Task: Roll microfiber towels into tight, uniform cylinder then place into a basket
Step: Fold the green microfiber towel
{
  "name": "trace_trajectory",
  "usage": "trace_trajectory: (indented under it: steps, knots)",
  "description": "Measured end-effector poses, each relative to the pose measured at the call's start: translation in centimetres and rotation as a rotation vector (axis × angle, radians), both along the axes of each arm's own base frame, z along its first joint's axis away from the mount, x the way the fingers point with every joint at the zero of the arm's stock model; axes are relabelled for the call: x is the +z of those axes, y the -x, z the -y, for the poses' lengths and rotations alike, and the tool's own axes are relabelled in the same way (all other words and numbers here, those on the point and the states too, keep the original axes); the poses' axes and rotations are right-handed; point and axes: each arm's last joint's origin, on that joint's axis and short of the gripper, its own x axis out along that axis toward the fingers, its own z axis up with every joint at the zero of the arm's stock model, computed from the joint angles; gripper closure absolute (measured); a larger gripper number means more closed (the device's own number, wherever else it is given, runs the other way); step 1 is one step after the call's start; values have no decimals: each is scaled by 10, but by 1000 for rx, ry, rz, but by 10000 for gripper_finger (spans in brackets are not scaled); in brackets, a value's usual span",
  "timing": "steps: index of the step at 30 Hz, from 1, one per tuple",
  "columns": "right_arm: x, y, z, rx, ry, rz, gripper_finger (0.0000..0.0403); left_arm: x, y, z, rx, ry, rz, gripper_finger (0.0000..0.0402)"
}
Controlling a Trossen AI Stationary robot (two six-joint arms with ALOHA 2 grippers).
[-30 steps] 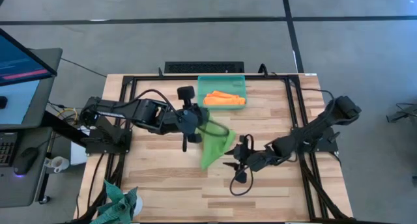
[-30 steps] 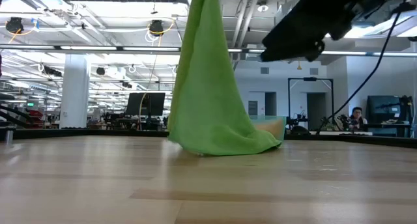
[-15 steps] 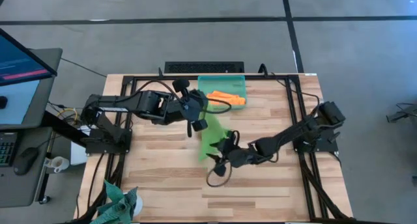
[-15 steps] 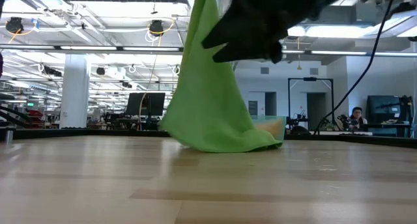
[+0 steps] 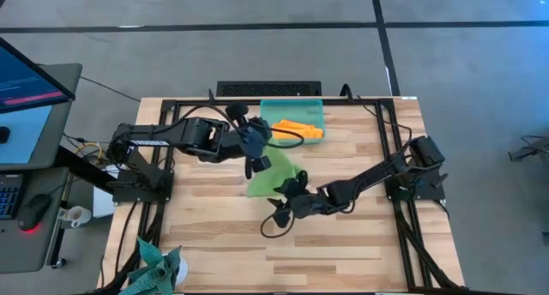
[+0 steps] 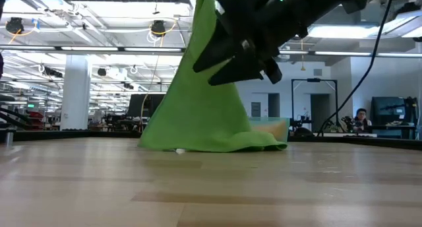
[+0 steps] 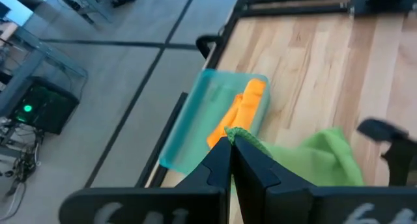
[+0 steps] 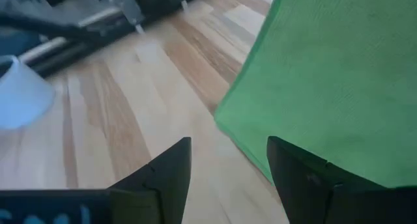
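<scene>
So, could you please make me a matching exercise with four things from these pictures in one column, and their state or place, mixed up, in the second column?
Column one:
1. green towel
2. orange towel
3. left end effector
4. right end effector

Column two:
A. open, beside the hanging cloth's lower edge
B. lying inside the basket
C. held up by one corner, its lower part resting on the table
D. shut on a corner of cloth

Pairs: 1-C, 2-B, 3-D, 4-A
</scene>
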Motion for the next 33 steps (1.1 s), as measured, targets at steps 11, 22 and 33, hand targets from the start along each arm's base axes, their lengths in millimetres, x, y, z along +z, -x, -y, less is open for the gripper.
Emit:
trace_trajectory:
  steps: [11,22,33]
  knots:
    - [-30,-27,13,53,46,28,204,-11,14,0,-24,30,-191,401]
    - [-49,-61,29,46,-6,-42,315,-20,26,1,-24,115,-331,401]
    - [-68,-58,39,4,-97,-150,379,-20,27,1,-22,116,-332,401]
